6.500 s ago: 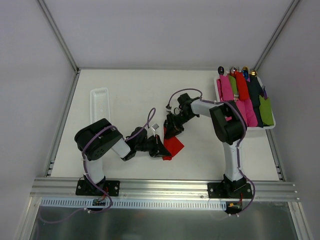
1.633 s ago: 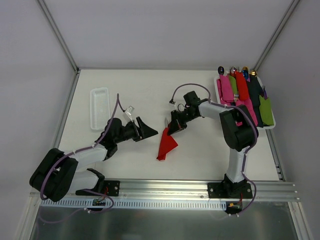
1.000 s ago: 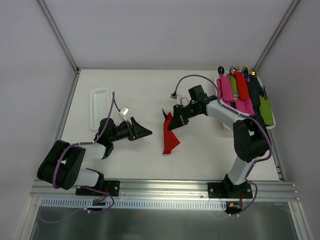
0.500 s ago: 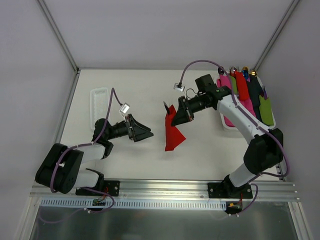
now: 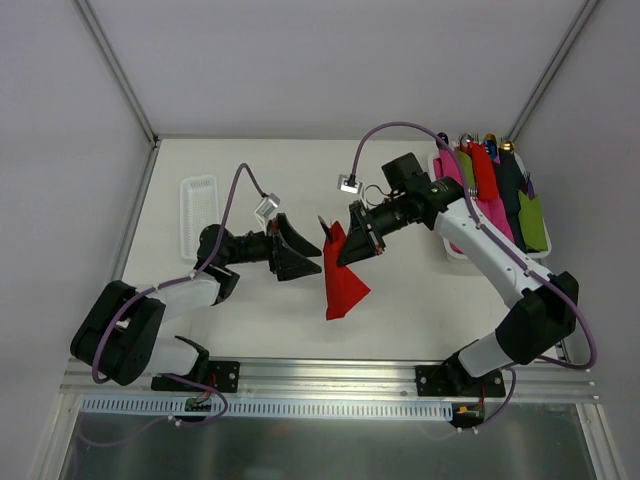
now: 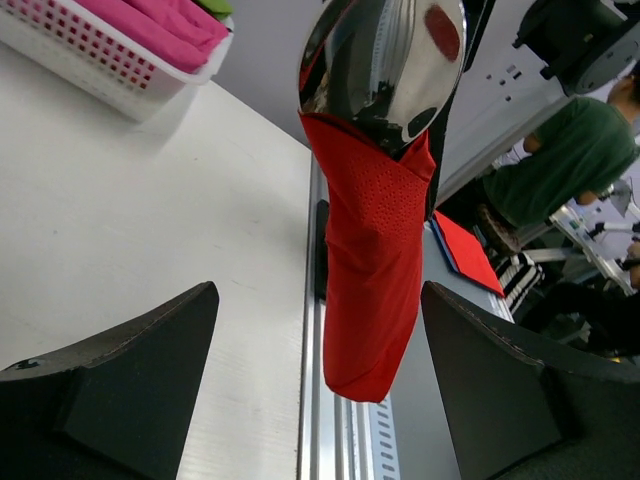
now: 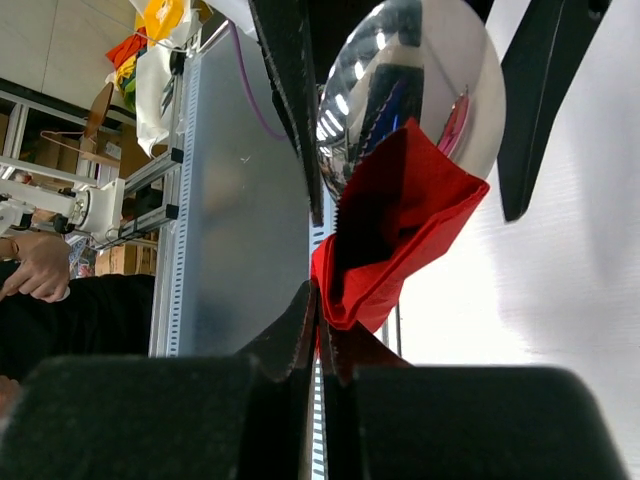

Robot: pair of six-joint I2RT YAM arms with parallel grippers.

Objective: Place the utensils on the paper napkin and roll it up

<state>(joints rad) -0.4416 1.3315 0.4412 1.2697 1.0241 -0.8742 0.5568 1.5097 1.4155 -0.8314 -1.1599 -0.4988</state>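
Top external view: the red napkin point(image 5: 343, 285) is out in the middle of the table point(image 5: 400, 180), and the right gripper point(image 5: 348, 250) has hold of it. The right wrist view has those 2 fingers point(image 7: 290, 345) pressed flat together, with a corner of the red paper nipped between them. The napkin is a thin, bright red sheet, plain, folded lengthwise into a loose, creased sleeve that hangs with its long end down. Up close the paper has a fine dotted texture. Poking out of its top is the shiny round bowl of a spoon point(image 6: 385, 60), mirror-bright and throwing back reflections, with its handle hidden inside the fold. Whether the low tip of the paper touches the table, I cannot tell.

At 9 o'clock from the napkin sits the left gripper point(image 5: 308, 255), jaws spread wide and holding nothing. In its wrist view the 2 dark fingers point(image 6: 120, 370) stand either side of the hanging red paper, clear of it. A white tray point(image 5: 197, 215) lies at 9 o'clock on the table. A white basket point(image 5: 440, 190) of rolled bundles sits at 2 o'clock.
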